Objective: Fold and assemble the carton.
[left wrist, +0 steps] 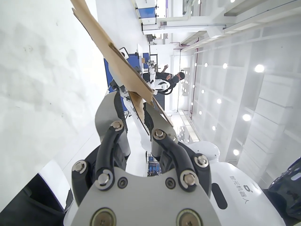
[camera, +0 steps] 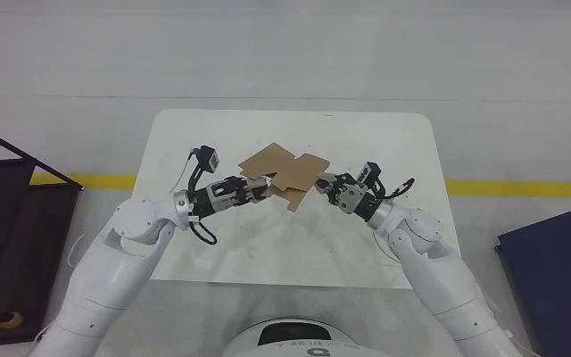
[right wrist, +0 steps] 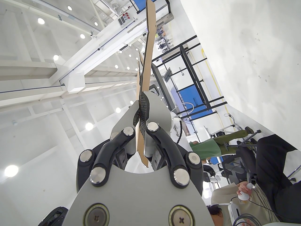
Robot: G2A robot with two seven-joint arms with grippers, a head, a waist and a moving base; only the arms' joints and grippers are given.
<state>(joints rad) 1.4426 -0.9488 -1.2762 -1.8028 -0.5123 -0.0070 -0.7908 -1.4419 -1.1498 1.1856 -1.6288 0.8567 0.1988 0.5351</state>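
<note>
A flat brown carton (camera: 285, 168) hangs in the air over the middle of the white table (camera: 268, 254), held between my two arms. My right gripper (camera: 319, 185) is shut on the carton's right edge; in the right wrist view the carton (right wrist: 148, 55) stands edge-on, clamped between the pads of that gripper (right wrist: 141, 104). At the carton's left edge is my left gripper (camera: 264, 187). In the left wrist view a carton flap (left wrist: 138, 106) lies between that gripper's (left wrist: 131, 99) fingers. The flap rests against one pad, with a gap to the other finger (left wrist: 110, 111).
A dark cart (camera: 27, 232) stands on the floor left of the table, and a blue panel (camera: 544, 259) to its right. A yellow floor line (camera: 508, 187) runs behind. Bare tabletop lies all around under the carton.
</note>
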